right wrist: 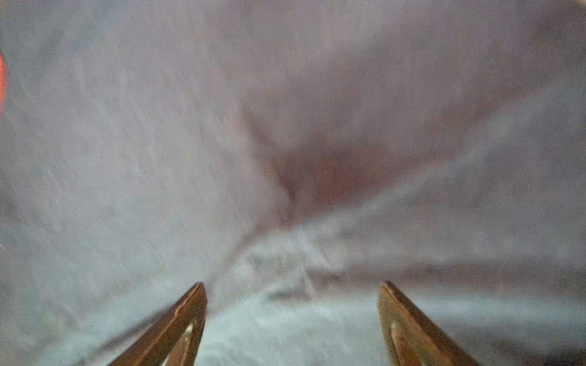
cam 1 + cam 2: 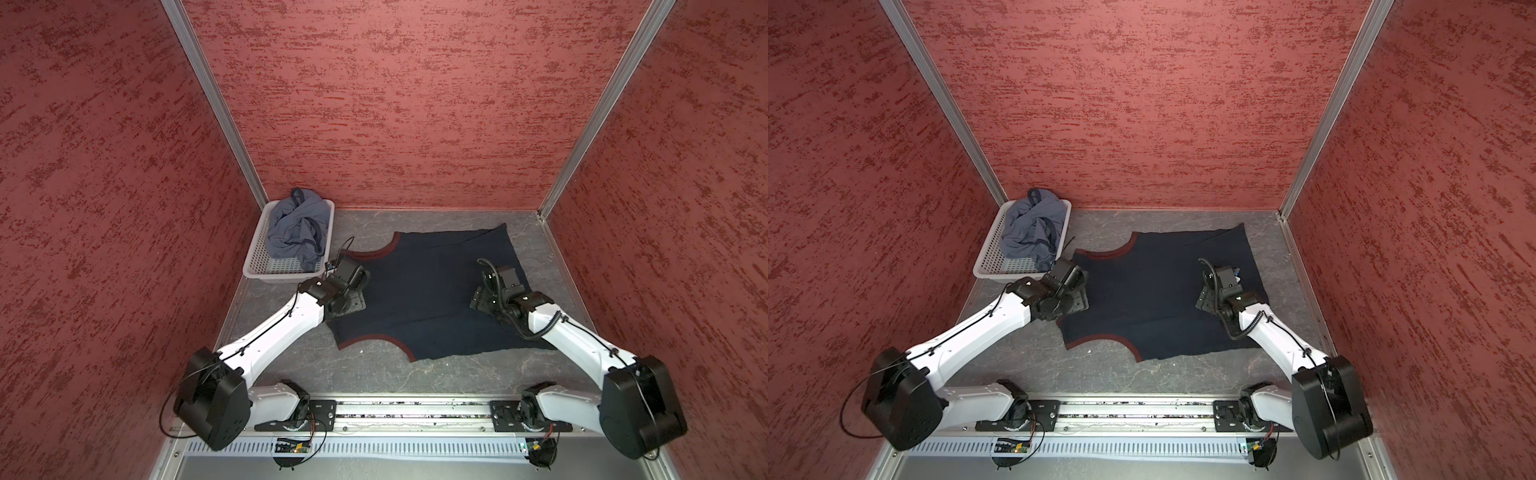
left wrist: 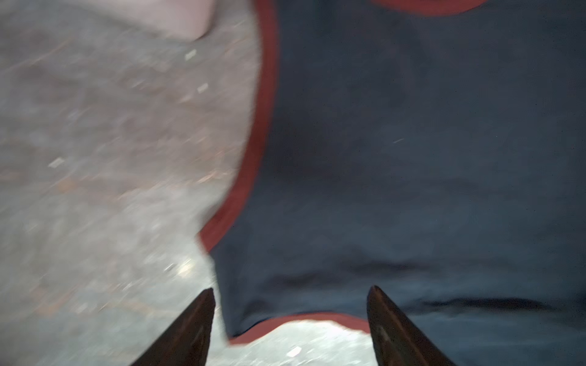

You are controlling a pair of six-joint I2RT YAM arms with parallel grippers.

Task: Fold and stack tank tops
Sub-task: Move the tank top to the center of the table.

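Note:
A dark navy tank top (image 2: 424, 291) (image 2: 1150, 299) with maroon trim lies spread flat on the table in both top views. My left gripper (image 3: 293, 288) is open over its left end. Its fingers (image 3: 190, 329) straddle a maroon-edged strap (image 3: 304, 320) and hold nothing. My right gripper (image 1: 292, 283) is open low over the top's right part, where the wrist view is blurred and shows only washed-out cloth. A slate blue-grey tank top (image 2: 295, 232) (image 2: 1032, 232) lies crumpled in the white basket (image 2: 282, 277) (image 2: 1009, 274) at the back left.
Red textured walls (image 2: 415, 104) close in the back and both sides. The arms' base rail (image 2: 415, 409) runs along the front. Bare grey marbled table (image 2: 374, 374) shows between the navy top and the rail.

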